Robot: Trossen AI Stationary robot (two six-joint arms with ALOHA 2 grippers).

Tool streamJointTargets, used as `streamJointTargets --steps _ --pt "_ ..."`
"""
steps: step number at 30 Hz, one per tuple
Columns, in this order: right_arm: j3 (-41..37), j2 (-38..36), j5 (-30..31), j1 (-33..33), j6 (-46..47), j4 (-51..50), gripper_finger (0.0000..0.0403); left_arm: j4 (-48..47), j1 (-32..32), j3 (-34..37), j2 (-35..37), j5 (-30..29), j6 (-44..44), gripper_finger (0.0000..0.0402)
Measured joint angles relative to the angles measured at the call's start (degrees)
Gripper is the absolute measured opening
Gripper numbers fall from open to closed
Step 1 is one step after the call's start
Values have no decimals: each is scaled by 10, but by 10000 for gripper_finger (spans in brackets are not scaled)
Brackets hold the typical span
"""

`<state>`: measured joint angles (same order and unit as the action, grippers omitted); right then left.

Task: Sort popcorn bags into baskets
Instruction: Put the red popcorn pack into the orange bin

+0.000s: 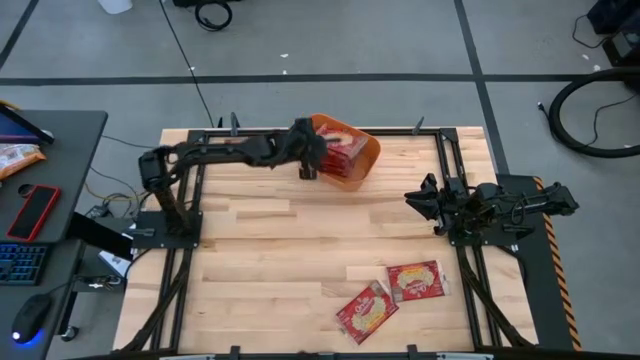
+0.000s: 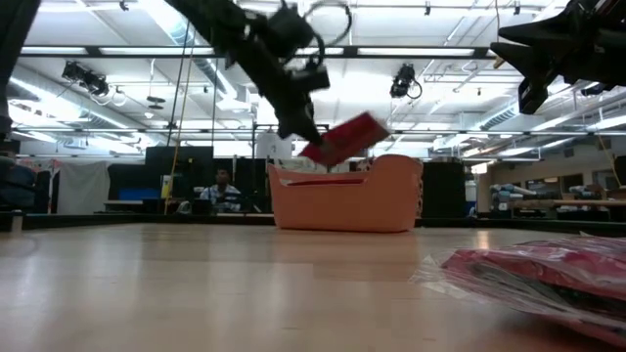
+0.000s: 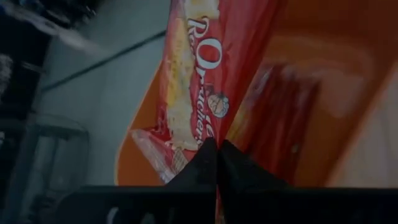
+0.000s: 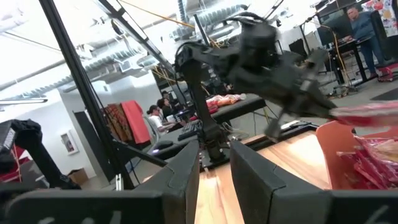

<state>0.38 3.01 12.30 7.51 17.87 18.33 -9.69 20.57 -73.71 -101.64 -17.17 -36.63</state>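
My left gripper (image 1: 308,166) (image 2: 296,125) reaches over the near left side of the orange basket (image 1: 362,165) (image 2: 347,200) at the table's far edge and is shut on a red popcorn bag (image 2: 344,139) (image 3: 202,74). More red bags (image 1: 342,146) (image 3: 283,118) lie inside the basket. Two popcorn bags (image 1: 367,310) (image 1: 416,282) lie flat near the table's near right edge and show close up in the low view (image 2: 548,274). My right gripper (image 1: 414,197) (image 4: 214,165) waits open on the right, raised, touching nothing. My left gripper pinches the popcorn bag by its end edge (image 3: 208,134) between the two shut fingers (image 3: 236,165). The fingers come slanting down from the table's left. The bag sticks out past the fingertips, tilted, lifted clear above the basket's rim (image 2: 323,176).
A metal frame (image 1: 440,150) edges the wooden table. A desk on the left holds a red phone (image 1: 34,211), a keyboard and an orange-and-white snack packet (image 1: 18,157). People sit in the room beyond (image 2: 223,186). Bare wood (image 1: 270,250) lies between the basket and the loose bags.
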Motion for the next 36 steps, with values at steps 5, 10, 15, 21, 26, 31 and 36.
streamJointTargets --steps 5,10,15,21,26,31,36 --pt "0 0 0 0 0 0 96 25 36 0 -38 17 24 16" --pt "0 0 0 0 0 0 96 20 32 0 -38 3 25 76" --pt "0 0 0 0 0 0 96 -27 -15 -1 23 6 35 114" --pt "0 0 0 0 0 0 96 -57 -91 40 110 3 79 107" --pt "0 0 -1 0 0 0 96 -45 -119 166 214 -1 149 88" --pt "0 0 -1 0 0 -1 96 -16 -133 288 336 19 232 75" --pt "0 0 -2 0 0 -2 96 -5 -161 358 437 6 292 73"
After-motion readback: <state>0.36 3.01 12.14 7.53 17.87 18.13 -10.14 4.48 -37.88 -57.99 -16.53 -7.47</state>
